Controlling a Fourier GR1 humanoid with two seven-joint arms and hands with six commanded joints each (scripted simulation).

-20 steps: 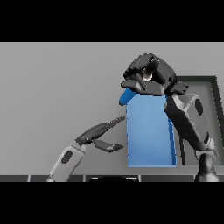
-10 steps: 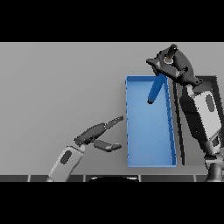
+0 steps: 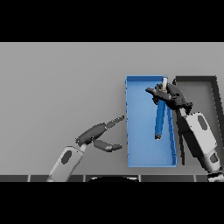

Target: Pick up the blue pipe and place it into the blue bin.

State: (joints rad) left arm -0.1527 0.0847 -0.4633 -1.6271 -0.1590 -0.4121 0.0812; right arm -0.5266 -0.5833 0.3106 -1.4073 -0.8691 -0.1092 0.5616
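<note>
The flat grey table (image 3: 61, 87) carries a shallow rectangular blue bin (image 3: 141, 151) with a dark grey tray (image 3: 197, 81) just beside it on the right. Over the bin's right half hangs the long blue pipe (image 3: 160, 120), its pale end toward the far wall under the right hand (image 3: 168, 96). That hand's fingers look curled over the pipe's top, and they grip it. Judging by this, the release should be clean: spread the fingers fully, then lift straight up without dragging the pipe. The right forearm slopes back toward the lower right. The left hand (image 3: 94, 135) rests near the bin's left wall, fingers straight.
</note>
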